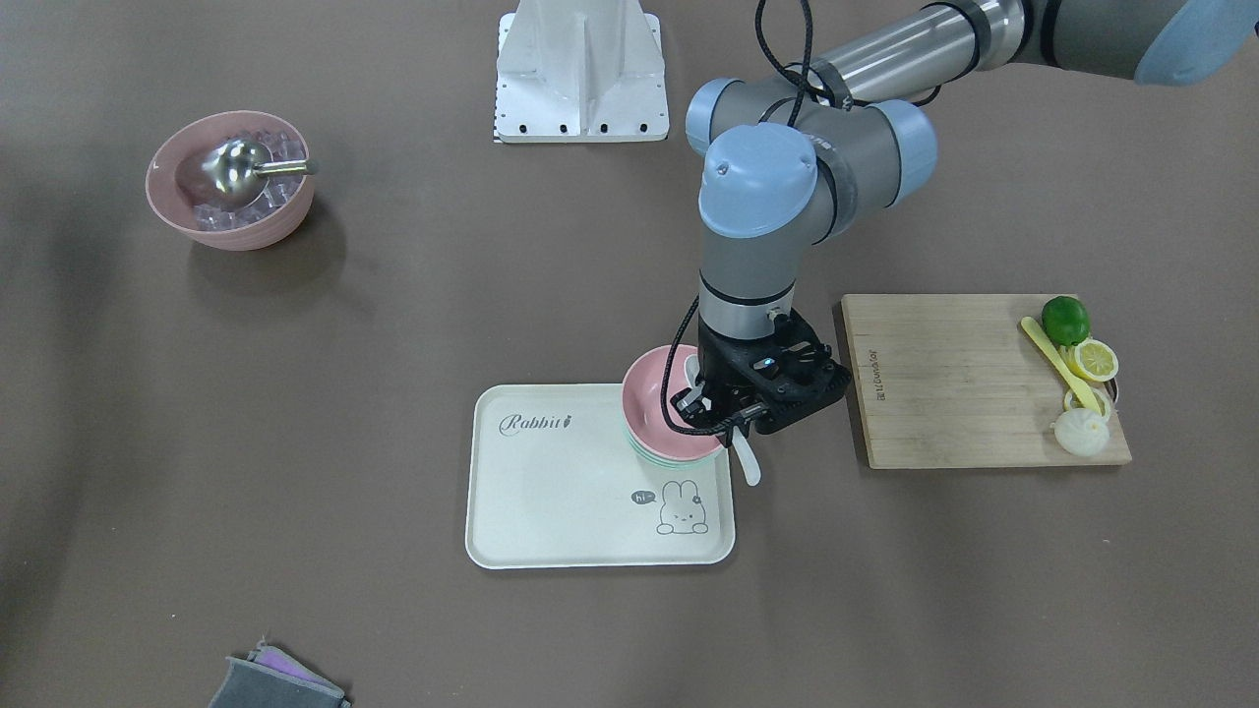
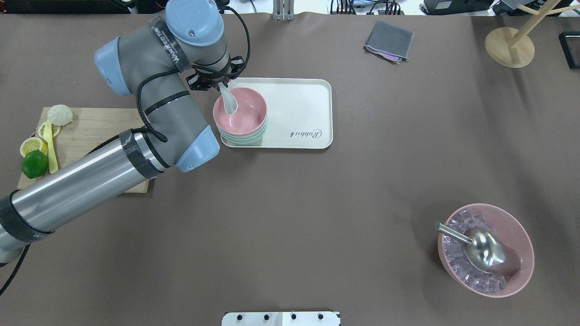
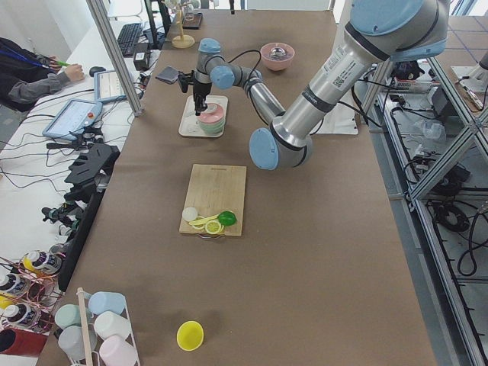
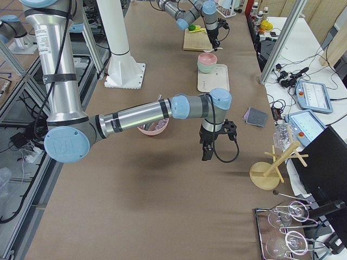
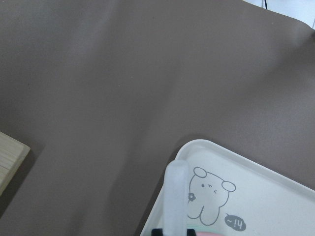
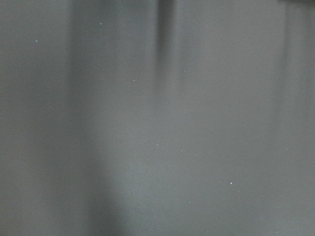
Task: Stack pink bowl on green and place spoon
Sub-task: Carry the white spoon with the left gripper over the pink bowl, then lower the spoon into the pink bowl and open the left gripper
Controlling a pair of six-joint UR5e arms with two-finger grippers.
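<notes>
The pink bowl (image 2: 250,113) sits nested on the green bowl (image 2: 247,138) at the tray's (image 2: 299,97) left end. The spoon (image 2: 229,104) dips into it, tilted, its handle clamped by the left gripper (image 2: 220,86) at the far rim. Whether the right gripper (image 4: 206,154) is open cannot be told.

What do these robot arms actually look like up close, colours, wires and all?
The left arm and right arm are shiny silver tubes joined by grey elbows with pale blue round caps. Black bands ring the tubes, and a black cable loops down the left arm to its boxy black gripper.
</notes>
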